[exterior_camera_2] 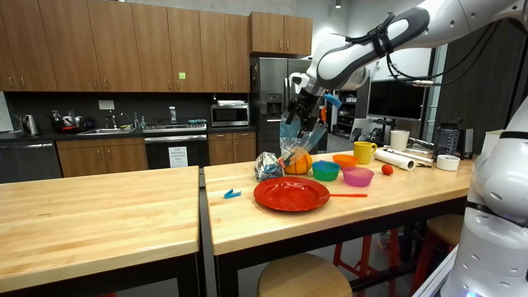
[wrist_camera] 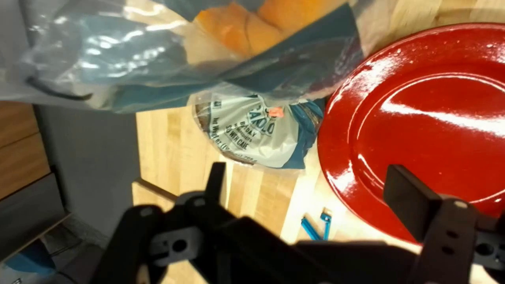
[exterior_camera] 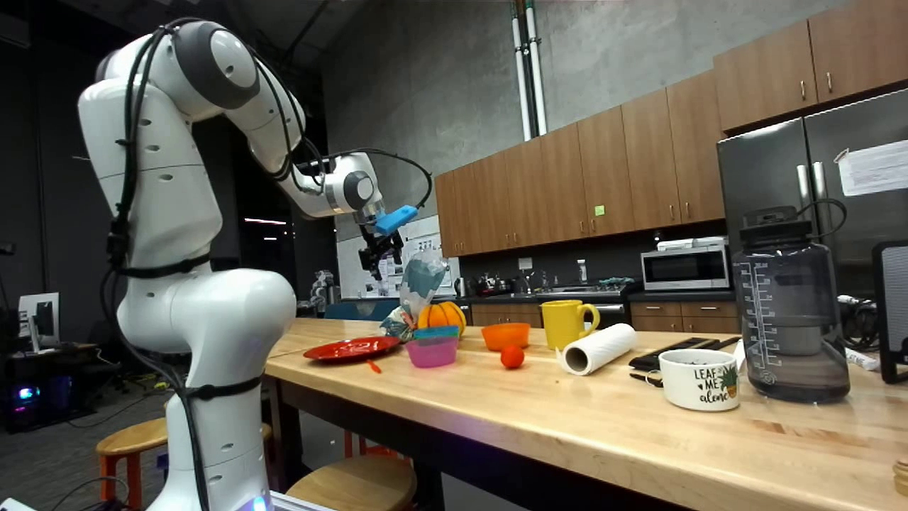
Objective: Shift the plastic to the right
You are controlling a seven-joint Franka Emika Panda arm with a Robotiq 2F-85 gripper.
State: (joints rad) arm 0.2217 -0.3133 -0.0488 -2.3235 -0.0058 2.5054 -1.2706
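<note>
Your gripper (wrist_camera: pixel 309 181) has its jaws spread wide with nothing held between them; through the gap your wrist view shows the table (wrist_camera: pixel 264 193), a blue clip (wrist_camera: pixel 315 228) and part of a red plate (wrist_camera: pixel 418 138). The plastic bag (exterior_camera_2: pixel 292 142) appears in all 3 views. You have its lower part on the table just beside the plate, its neck gathered by an orange tie (wrist_camera: pixel 276 112) and its loose end flared up next to your gripper; you cannot tell whether they touch.

Your wrist view alone lets you read some of the printing on the bag, and brown shows there through its clear edge. In both exterior views you see the pumpkin (exterior_camera: pixel 445 317) just beside the bag; from the wrist it is an orange patch behind the plastic.

A green bowl (exterior_camera_2: pixel 326 171) and a pink bowl (exterior_camera_2: pixel 358 176) sit close together, with an orange bowl (exterior_camera_2: pixel 345 160) near them. A bit of blue shows at the green bowl's rim, too small to identify. Next to the orange bowl is a yellow mug (exterior_camera: pixel 562 323), its inside hidden. Lettering on a white cup (exterior_camera: pixel 699 383) reads "LEAF ME alone" in an exterior view, and something dark shows inside. You can see through the water bottle (exterior_camera: pixel 791 319) near it, but cannot tell how full it is.
</note>
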